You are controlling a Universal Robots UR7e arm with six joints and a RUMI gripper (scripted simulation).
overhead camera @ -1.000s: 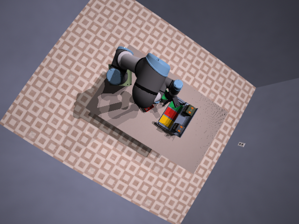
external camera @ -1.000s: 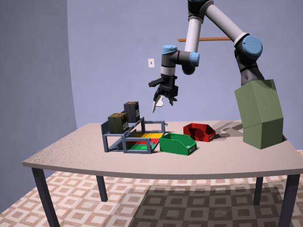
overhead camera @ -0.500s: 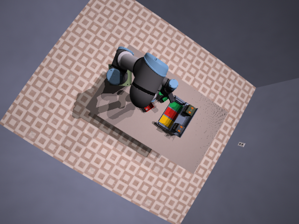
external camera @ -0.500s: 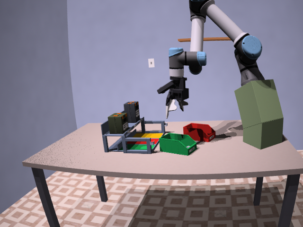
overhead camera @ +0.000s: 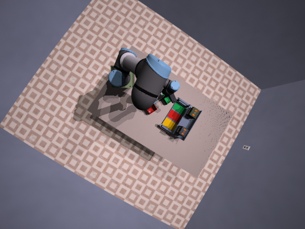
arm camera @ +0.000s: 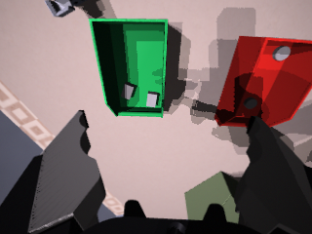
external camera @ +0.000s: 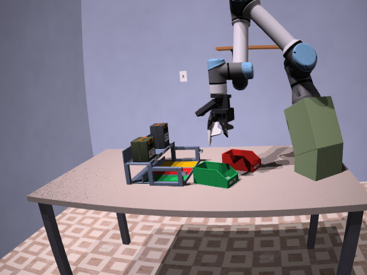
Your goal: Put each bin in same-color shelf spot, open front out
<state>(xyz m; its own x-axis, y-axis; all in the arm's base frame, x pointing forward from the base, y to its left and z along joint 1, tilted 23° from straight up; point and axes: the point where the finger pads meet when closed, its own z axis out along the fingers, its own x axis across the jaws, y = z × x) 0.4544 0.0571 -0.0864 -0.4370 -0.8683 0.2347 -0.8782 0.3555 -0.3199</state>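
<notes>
A green bin (external camera: 215, 173) stands on the table just right of the grey shelf (external camera: 161, 165); in the wrist view (arm camera: 132, 65) it holds two small light parts. A red bin (external camera: 241, 160) lies behind it to the right, with round parts inside in the wrist view (arm camera: 265, 83). The shelf floor carries yellow, red and green marks (overhead camera: 175, 115). My gripper (external camera: 217, 134) hangs open and empty well above the table, over the gap between the two bins. In the wrist view my fingers frame the table below the bins.
Two dark boxes with orange clips (external camera: 151, 142) sit on the shelf's low top board. The green pedestal (external camera: 315, 137) of the arm stands at the table's right. Both bins partly hide under the arm in the overhead view.
</notes>
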